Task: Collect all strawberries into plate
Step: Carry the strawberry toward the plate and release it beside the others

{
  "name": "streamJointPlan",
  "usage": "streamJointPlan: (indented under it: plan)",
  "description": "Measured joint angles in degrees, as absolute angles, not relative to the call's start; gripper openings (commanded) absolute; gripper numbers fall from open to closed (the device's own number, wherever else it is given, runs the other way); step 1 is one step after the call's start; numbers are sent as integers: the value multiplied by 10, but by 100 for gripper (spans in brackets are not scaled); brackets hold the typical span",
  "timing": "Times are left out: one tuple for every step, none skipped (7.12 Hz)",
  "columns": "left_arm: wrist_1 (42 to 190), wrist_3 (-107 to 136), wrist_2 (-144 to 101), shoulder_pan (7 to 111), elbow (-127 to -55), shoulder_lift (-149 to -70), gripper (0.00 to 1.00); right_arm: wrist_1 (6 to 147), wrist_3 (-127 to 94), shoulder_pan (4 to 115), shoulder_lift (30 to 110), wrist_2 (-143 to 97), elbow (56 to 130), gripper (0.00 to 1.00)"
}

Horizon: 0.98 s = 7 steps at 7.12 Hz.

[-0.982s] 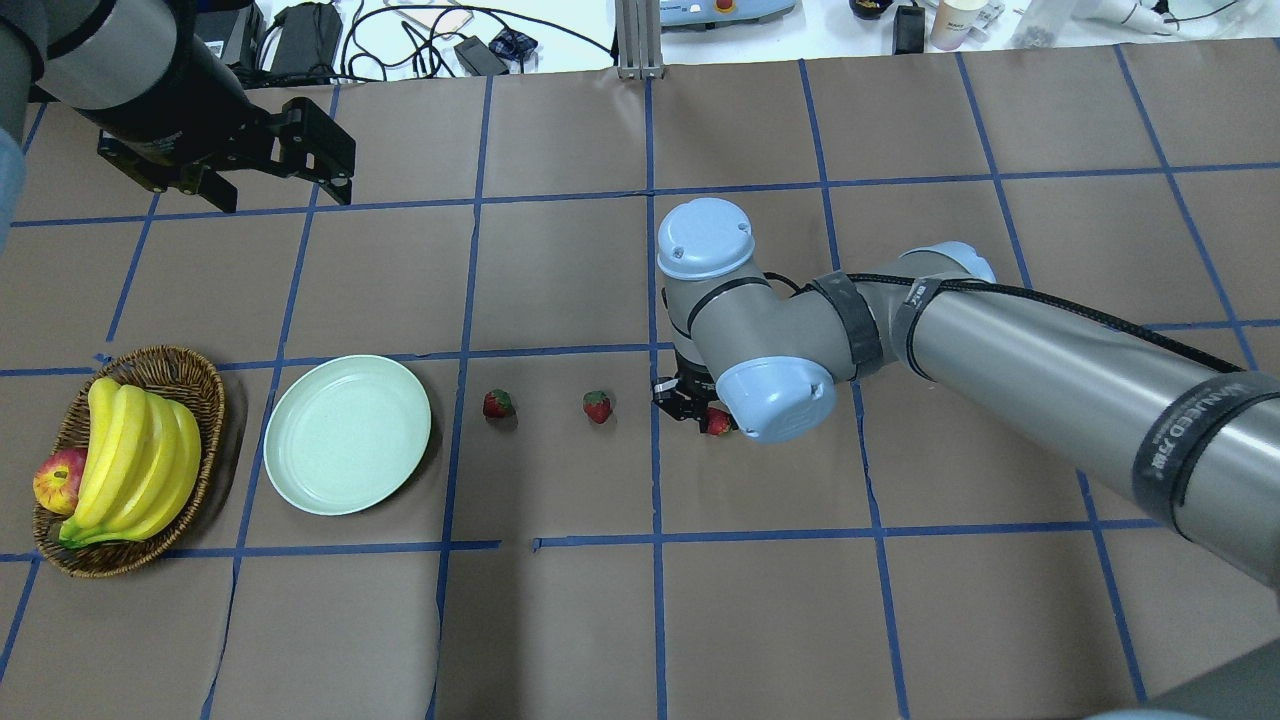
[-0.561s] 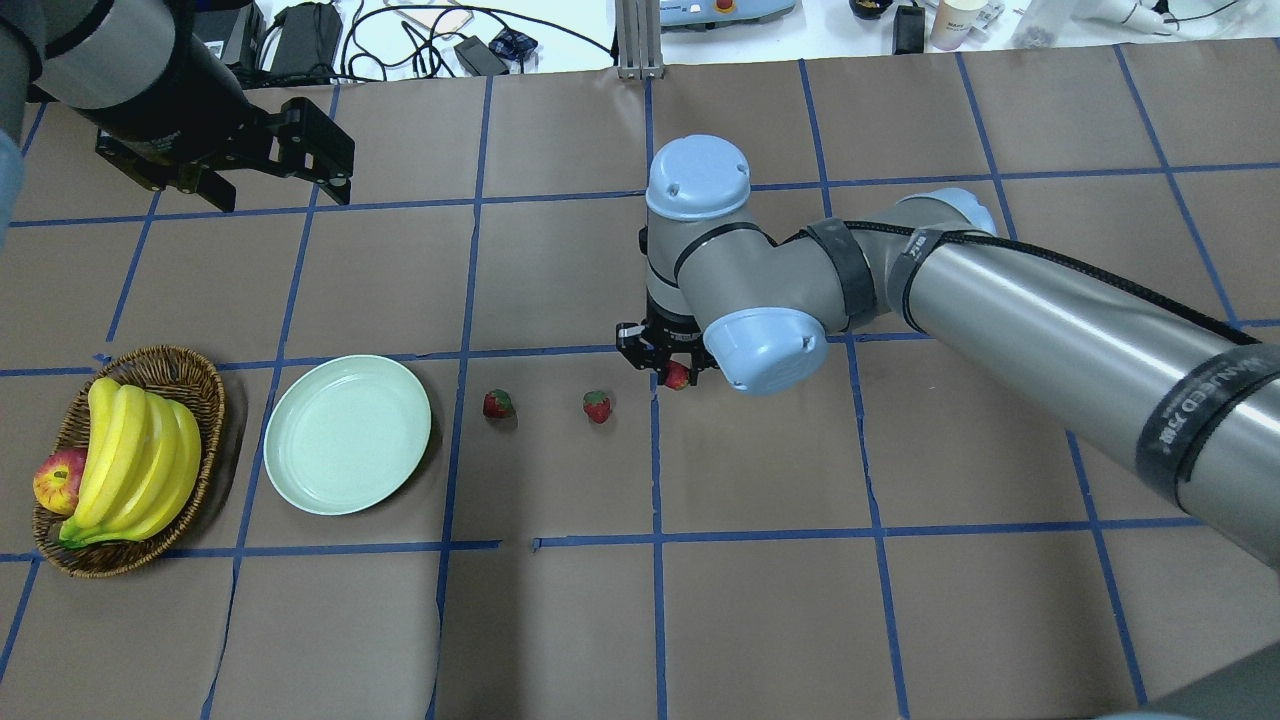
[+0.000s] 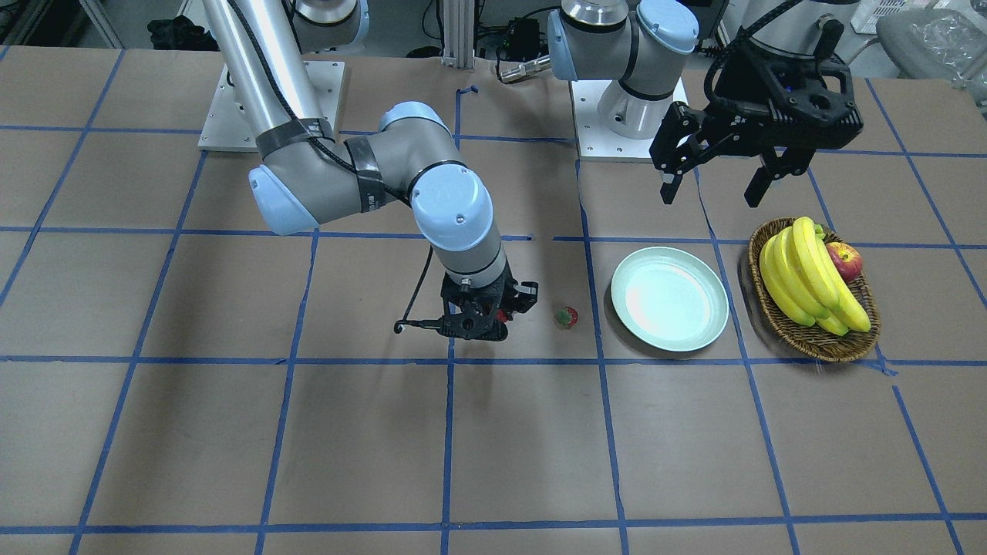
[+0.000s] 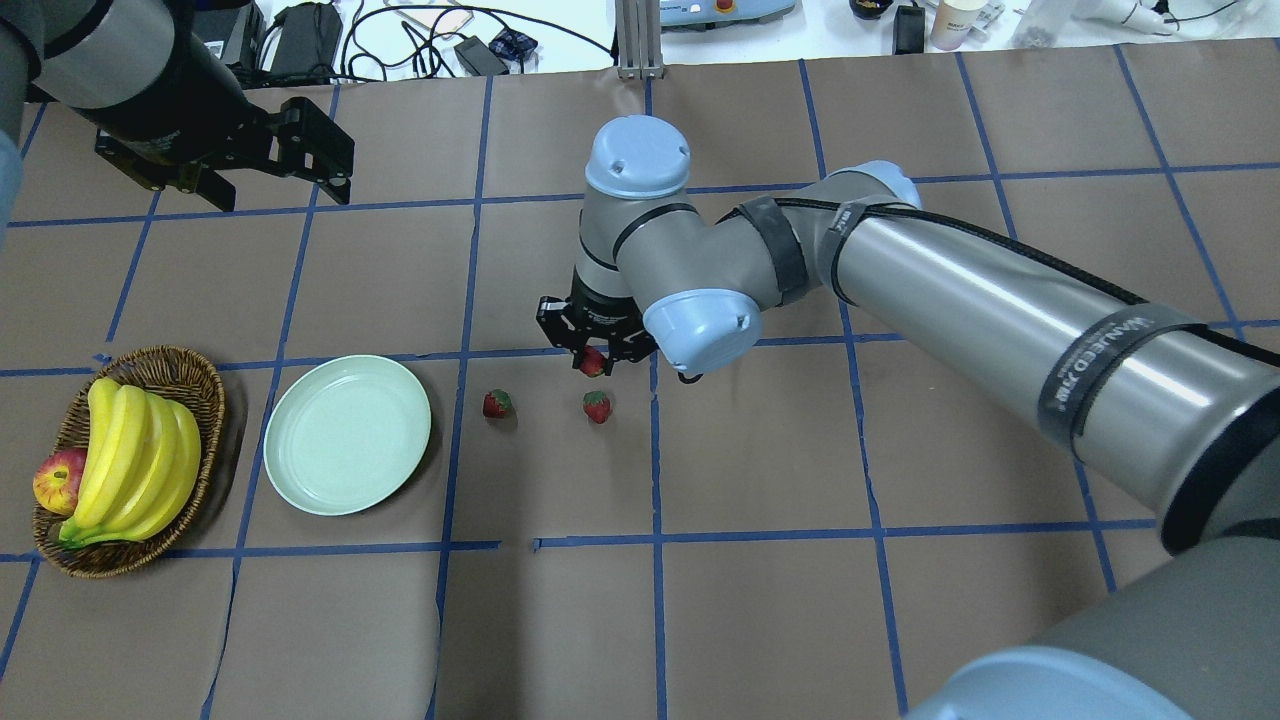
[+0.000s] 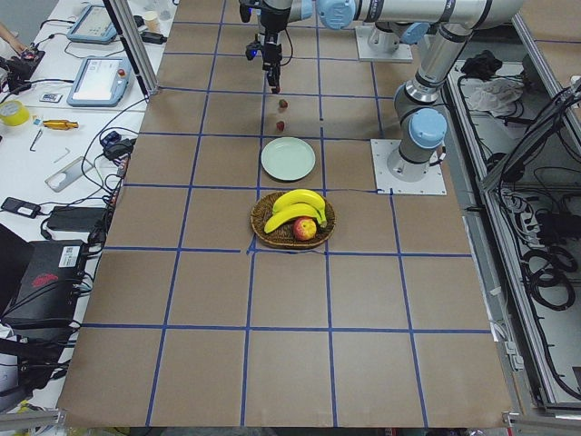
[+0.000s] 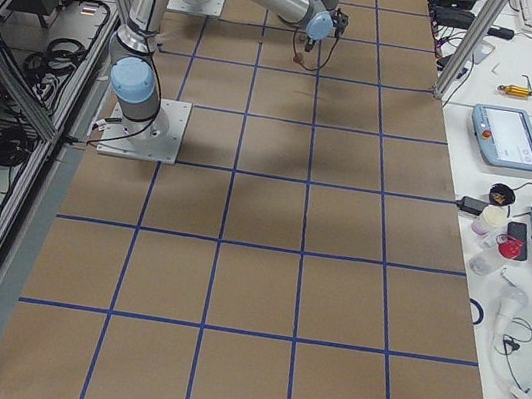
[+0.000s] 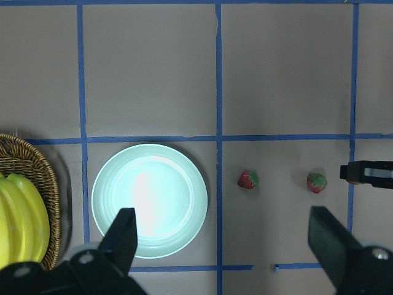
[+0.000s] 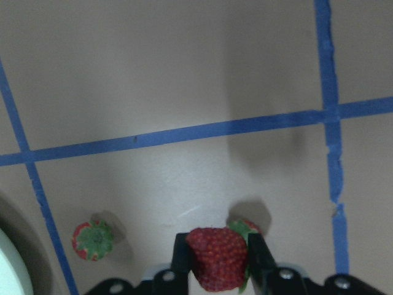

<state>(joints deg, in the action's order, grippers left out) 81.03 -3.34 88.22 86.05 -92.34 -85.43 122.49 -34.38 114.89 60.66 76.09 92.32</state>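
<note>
My right gripper [image 4: 592,358] is shut on one strawberry [image 8: 216,255] and holds it above the table, over the nearer of two loose strawberries. Those two strawberries [image 4: 597,406] [image 4: 497,403] lie on the brown table between the gripper and the plate. The pale mint plate [image 4: 347,434] is empty, left of them in the overhead view. In the front-facing view the right gripper [image 3: 493,316] hides one berry; the other strawberry [image 3: 567,317] shows beside the plate [image 3: 669,298]. My left gripper [image 4: 278,192] is open and empty, high above the far left of the table.
A wicker basket [image 4: 160,357] with bananas [image 4: 130,460] and an apple [image 4: 58,480] stands left of the plate. Cables and devices lie beyond the table's far edge. Blue tape lines grid the table.
My right gripper has risen and moved left with the strawberry in it, from right of the loose berries to above the nearer one. The left arm has not moved.
</note>
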Motion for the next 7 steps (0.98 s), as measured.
streamJointPlan:
  plan:
    - [810,-33,882,860,-924,-854,100,1226,-360,1161,590,753,909,27]
    - [810,-33,882,860,-924,-854,100,1228,-367,1171,580,744,904,51]
    - [810,-34,882,860,-924,-854,100,1231,-370,1176,573,740,904,76]
    - [810,-34,882,860,-924,-854,100,1234,-371,1178,570,738,905,93]
    - [810,-34,883,860,-924,-854,100,1235,-371,1178,569,738,906,99]
    - [810,-34,884,860,-925,-854,100,1233,-373,1178,573,739,906,100]
    - [809,-34,884,860,-933,-858,100,1224,-376,1175,586,748,907,100]
